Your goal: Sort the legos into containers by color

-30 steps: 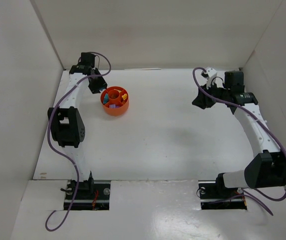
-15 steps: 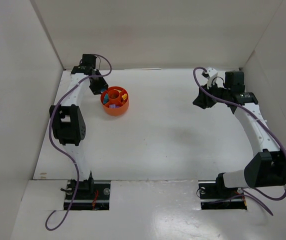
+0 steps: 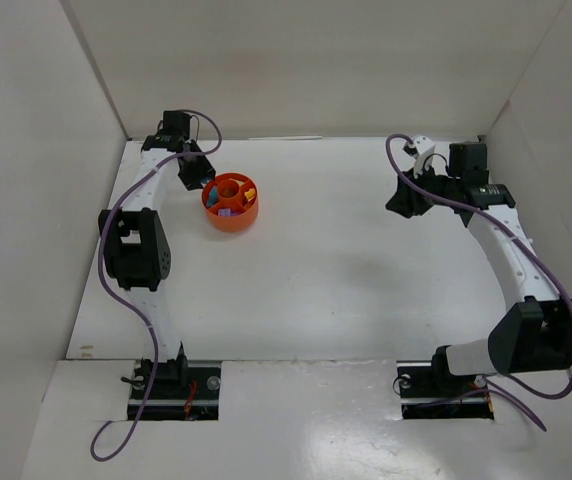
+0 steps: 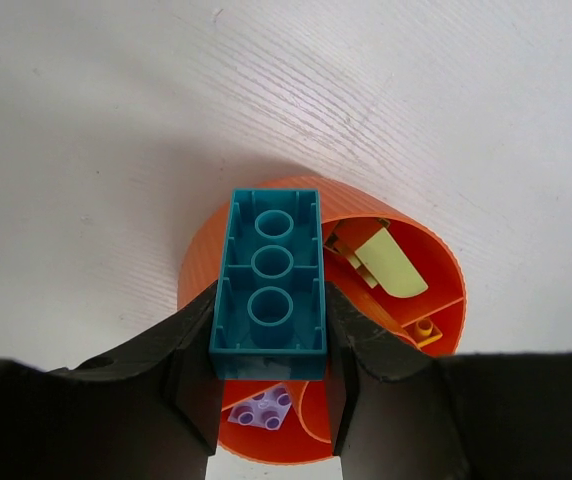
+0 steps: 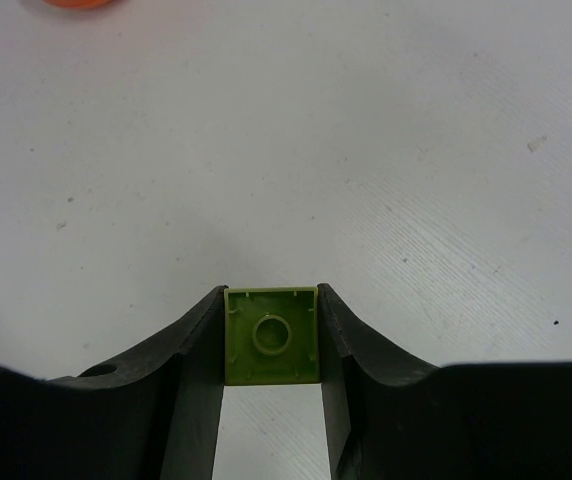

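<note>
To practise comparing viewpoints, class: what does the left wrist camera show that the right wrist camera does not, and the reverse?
Only the left wrist view: the left fingers shut on a cyan brick above the orange dish, which holds a purple brick, a pale yellow piece and a small orange brick. Only the right wrist view: the right fingers shut on a lime green brick, with just an orange sliver at the top edge, probably that dish. Both: black fingers gripping one brick, hollow underside facing the camera, over the table.
</note>
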Available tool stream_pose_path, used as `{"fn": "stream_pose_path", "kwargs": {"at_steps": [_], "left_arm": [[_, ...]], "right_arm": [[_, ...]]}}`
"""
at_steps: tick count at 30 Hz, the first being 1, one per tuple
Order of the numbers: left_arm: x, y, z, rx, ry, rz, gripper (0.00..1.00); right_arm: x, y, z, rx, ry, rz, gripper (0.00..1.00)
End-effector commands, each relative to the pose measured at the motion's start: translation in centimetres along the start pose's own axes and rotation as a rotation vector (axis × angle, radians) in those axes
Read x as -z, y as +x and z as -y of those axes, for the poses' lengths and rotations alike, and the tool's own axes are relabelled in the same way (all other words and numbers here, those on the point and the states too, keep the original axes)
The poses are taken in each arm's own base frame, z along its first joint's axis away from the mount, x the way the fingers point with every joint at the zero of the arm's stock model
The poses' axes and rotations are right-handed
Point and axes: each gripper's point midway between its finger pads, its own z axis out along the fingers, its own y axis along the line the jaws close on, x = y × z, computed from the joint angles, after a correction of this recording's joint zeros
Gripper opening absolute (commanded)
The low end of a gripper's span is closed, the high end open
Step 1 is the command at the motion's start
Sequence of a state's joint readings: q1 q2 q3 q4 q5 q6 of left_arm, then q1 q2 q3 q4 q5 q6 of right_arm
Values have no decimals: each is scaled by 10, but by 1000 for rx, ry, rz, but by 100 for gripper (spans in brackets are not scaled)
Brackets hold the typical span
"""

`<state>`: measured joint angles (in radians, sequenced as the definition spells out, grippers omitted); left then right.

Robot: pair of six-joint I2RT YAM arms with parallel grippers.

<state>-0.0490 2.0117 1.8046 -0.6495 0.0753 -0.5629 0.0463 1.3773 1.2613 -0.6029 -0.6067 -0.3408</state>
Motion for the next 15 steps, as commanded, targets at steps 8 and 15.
{"fn": "stream_pose_path", "kwargs": {"at_steps": [8,15], "left_arm": [[17,9,7,-23,51,-17,14],[30,5,10,-14,67,5,15]], "right_arm": [[1,0,3,-3,9,-2,0],[-1,2,4,-18,6,-9,0]]}}
